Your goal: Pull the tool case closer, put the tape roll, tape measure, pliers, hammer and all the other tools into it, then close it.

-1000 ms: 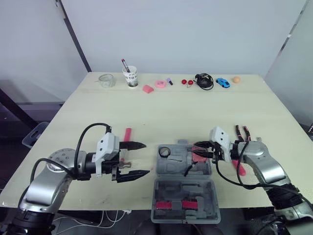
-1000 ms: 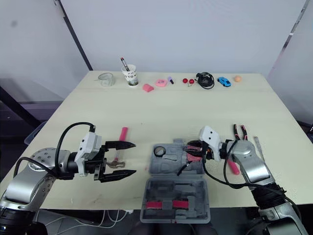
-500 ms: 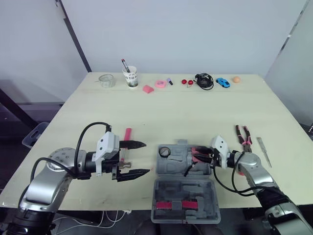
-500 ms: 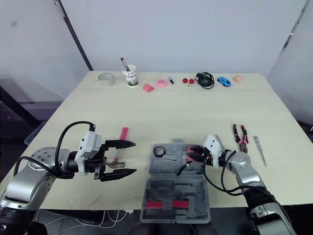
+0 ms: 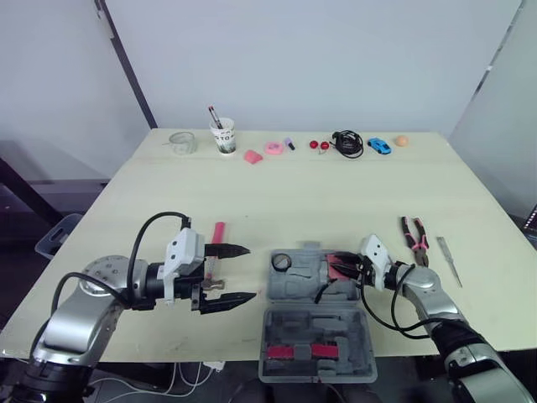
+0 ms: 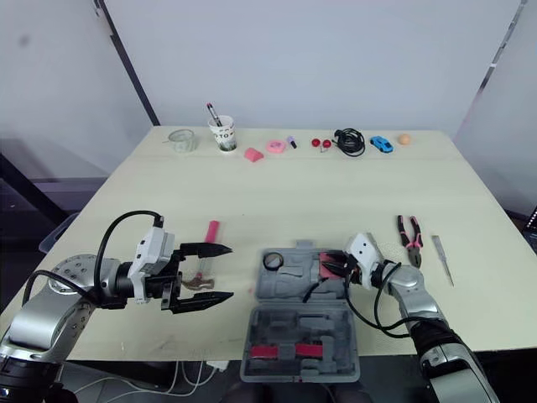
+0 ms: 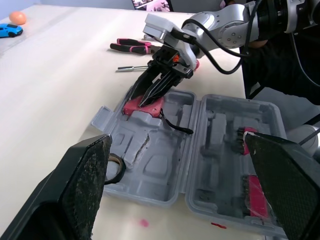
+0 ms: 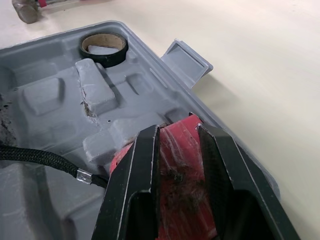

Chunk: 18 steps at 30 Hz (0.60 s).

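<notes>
The grey tool case [image 5: 294,290] lies open near the table's front edge, with its lid [image 5: 317,363] folded toward me. A tape roll [image 5: 283,261] sits in the case's left pocket. My right gripper [image 5: 337,270] reaches into the case's right side, shut on the red tape measure [image 8: 182,170], which rests low in its pocket. My left gripper [image 5: 250,272] stands open left of the case, its fingers empty and well above the pink-handled hammer [image 5: 217,238] lying on the table. Pink-handled pliers [image 5: 414,239] and a thin metal tool [image 5: 450,260] lie to the right.
Along the table's back edge stand a glass jar [image 5: 181,142], a paper cup with pens [image 5: 223,134], small pink items [image 5: 273,147], a black cable [image 5: 347,142], a blue toy car [image 5: 380,145] and an orange ball [image 5: 402,140].
My right arm has dropped lower, uncovering the pliers and the metal tool. The tape measure has gone down into the case. The left gripper has stayed put.
</notes>
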Each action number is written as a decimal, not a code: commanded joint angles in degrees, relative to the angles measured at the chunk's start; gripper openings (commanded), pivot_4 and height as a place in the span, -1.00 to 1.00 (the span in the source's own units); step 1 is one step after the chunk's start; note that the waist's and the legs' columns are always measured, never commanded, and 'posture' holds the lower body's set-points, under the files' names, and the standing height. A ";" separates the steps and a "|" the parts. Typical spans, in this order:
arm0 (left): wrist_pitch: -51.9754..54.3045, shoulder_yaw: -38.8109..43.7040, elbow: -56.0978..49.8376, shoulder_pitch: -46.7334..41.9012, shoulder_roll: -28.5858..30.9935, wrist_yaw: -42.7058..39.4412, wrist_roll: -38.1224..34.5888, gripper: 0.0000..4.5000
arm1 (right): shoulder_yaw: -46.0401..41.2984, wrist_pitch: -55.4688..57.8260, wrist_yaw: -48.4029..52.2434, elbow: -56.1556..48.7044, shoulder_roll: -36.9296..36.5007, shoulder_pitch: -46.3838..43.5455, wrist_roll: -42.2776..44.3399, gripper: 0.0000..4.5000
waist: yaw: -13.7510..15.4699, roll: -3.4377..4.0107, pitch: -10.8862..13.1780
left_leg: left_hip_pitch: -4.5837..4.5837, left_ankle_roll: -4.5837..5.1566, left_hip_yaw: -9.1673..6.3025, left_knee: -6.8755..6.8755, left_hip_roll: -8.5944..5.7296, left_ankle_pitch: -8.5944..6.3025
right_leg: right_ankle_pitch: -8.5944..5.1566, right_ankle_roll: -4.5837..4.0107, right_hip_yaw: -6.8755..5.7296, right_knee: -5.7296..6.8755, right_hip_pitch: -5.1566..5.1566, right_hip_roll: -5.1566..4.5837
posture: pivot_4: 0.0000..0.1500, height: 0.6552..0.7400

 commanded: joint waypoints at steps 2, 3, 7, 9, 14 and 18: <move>-0.43 1.91 -0.08 0.96 -1.14 1.94 -0.55 1.00 | -0.70 0.76 -0.79 -3.55 -1.04 2.72 -0.56 -0.45 | 0.00 0.02 0.02 | -0.03 0.00 0.05 0.00 0.00 0.00 | 0.00 0.00 0.05 0.00 -0.01 -0.01 | 1.00 1.00; -0.50 2.36 0.36 1.40 -1.57 2.58 -0.67 1.00 | -1.55 0.97 -1.18 -6.02 -1.24 2.89 0.18 -0.45 | -0.02 0.05 0.03 | -0.05 0.00 0.07 -0.01 0.00 0.00 | 0.00 0.00 0.07 0.01 -0.03 -0.01 | 1.00 1.00; -0.51 4.34 1.31 3.03 -3.32 5.29 -1.13 1.00 | -4.70 2.82 -3.00 -16.26 -1.99 3.98 3.27 -0.45 | -0.03 0.27 0.25 | -0.15 0.00 0.14 -0.05 0.01 0.00 | 0.01 0.01 0.12 0.00 -0.15 -0.01 | 1.00 1.00; -0.82 5.29 1.63 3.99 -4.08 6.46 -0.97 1.00 | -5.95 5.02 -3.70 -21.81 -2.65 5.13 4.71 -0.45 | -0.02 0.37 0.49 | -0.20 0.00 0.15 -0.05 0.02 0.00 | 0.01 0.02 0.13 0.01 -0.21 -0.01 | 1.00 1.00; -1.57 8.53 2.73 7.51 -6.37 9.97 -0.51 1.00 | -10.93 9.22 -7.18 -33.94 -4.43 10.88 8.25 -0.45 | 0.04 0.37 0.50 | -0.18 -0.01 0.18 -0.08 0.02 -0.01 | 0.01 0.02 0.15 -0.02 -0.21 -0.02 | 1.00 1.00; -3.22 10.71 3.50 11.23 -7.76 11.91 0.22 1.00 | -15.21 10.69 -8.57 -39.31 -6.33 17.29 10.60 -0.45 | 0.15 0.33 0.53 | -0.21 -0.01 0.21 -0.12 0.02 -0.01 | 0.00 0.02 0.14 -0.14 -0.20 -0.07 | 1.00 1.00</move>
